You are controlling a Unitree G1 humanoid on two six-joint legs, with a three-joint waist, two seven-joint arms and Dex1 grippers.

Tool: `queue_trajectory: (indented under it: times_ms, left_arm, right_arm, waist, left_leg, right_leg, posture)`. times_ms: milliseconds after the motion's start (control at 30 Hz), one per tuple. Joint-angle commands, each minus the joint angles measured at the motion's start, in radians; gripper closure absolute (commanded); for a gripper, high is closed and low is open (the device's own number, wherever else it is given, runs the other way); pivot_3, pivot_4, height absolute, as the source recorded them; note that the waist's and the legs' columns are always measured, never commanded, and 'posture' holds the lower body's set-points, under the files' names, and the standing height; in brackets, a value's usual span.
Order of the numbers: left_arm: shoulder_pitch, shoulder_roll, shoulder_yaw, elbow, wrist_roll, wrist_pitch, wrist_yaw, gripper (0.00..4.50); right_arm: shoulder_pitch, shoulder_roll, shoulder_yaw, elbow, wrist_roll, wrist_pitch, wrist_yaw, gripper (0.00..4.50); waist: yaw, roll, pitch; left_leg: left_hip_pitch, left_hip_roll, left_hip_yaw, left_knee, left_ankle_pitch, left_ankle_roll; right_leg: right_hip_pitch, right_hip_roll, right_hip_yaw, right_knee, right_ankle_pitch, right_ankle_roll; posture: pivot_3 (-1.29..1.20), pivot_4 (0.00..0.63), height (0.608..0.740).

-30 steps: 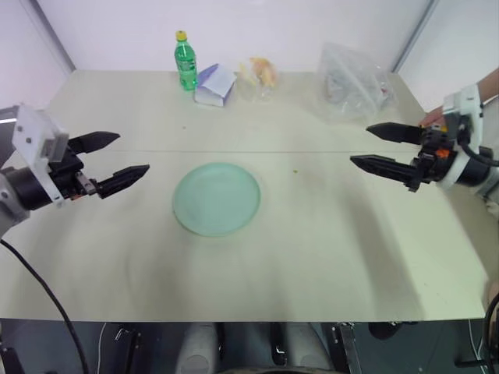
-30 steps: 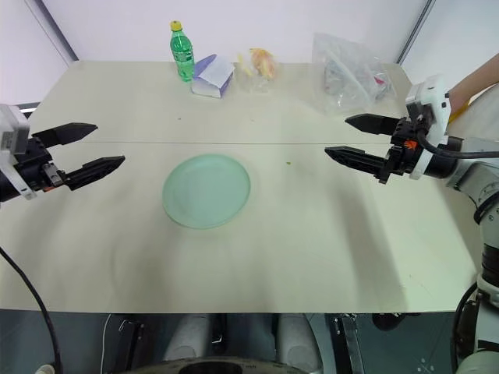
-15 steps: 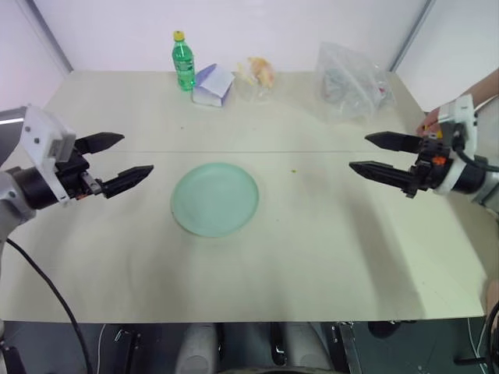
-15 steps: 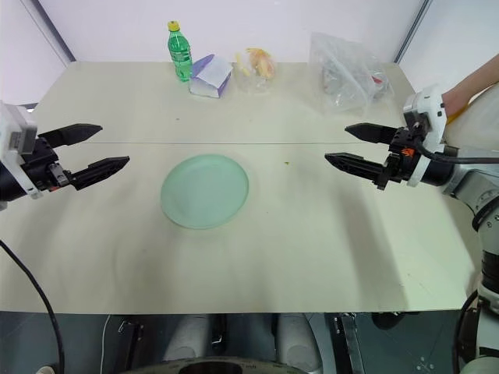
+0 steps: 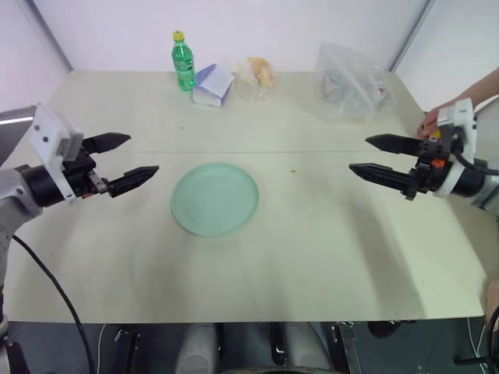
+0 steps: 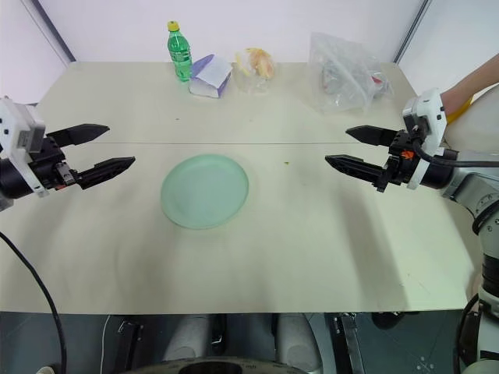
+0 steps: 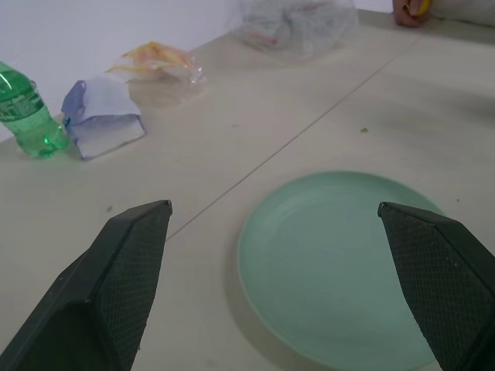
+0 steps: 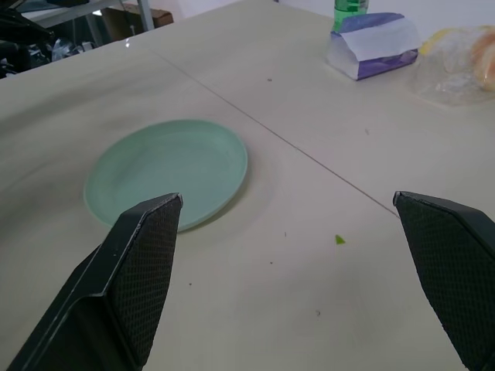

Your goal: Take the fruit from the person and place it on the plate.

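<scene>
Grippers are hovering above the table [image 5: 312, 257] on either side of the plate, both pointing inward toward it. On the robot's left, the left gripper [image 5: 134, 157] is holding its two black fingers spread wide with nothing between them; across from it, the right gripper [image 5: 370, 156] is doing the same, jaws parted and empty. Between the two, a little nearer the left one, the plate [image 5: 215, 198] is lying flat on the tabletop with nothing on it — a round, pale mint-green disc, also showing from the left wrist camera [image 7: 340, 255] and the right wrist camera [image 8: 166, 171]. Just behind the right gripper's wrist, at the table's right edge, the person's hand [image 6: 456, 95] is reaching in, and a small patch of yellow is showing in its grasp [image 7: 418, 6] — presumably the fruit, though too little of it is showing to tell its shape. It is well apart from the plate. Along the far edge of the table, a green bottle [image 5: 185, 61] with a yellow cap is standing upright, with a white and purple carton [image 5: 214, 84] just beside it, a small clear bag of orange-yellow food [image 5: 259, 72] next to that, and a larger crumpled clear plastic bag [image 5: 355, 80] farther toward the right.
</scene>
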Motion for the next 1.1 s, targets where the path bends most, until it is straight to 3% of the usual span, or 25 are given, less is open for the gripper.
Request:
queue_trajectory:
  times_ms: [33,867,1100]
  left_arm:
    - [-0.014,0.012,0.009,-0.017,-0.007,-0.022,-0.006,0.02]
    - [-0.07,-0.024,-0.02,-0.002,-0.019,-0.046,0.03,0.02]
    - [-0.2,-0.275,-0.01,0.038,-0.222,0.052,0.215,0.02]
  right_arm:
    - [-0.003,-0.01,-0.05,-0.032,0.024,-0.013,0.001,0.0]
    - [-0.016,-0.005,-0.044,-0.031,0.03,-0.015,-0.016,0.0]
    - [-0.083,0.035,-0.026,-0.036,0.043,-0.01,-0.067,0.0]
  waist:
    - [0.001,0.0,0.0]
    - [0.002,0.0,0.0]
    - [0.002,0.0,0.0]
  left_leg:
    - [0.0,0.0,0.0,0.0,0.0,0.0]
    - [0.0,0.0,0.0,0.0,0.0,0.0]
    - [0.0,0.0,-0.001,0.002,0.0,0.0]
  right_leg:
    - [0.0,0.0,0.0,0.0,0.0,0.0]
    - [0.0,0.0,0.0,0.0,0.0,0.0]
    - [0.002,0.0,0.0,0.001,0.0,0.001]
  posture:
    - [0.0,0.15,0.731]
    - [0.0,0.15,0.731]
    - [0.0,0.15,0.731]
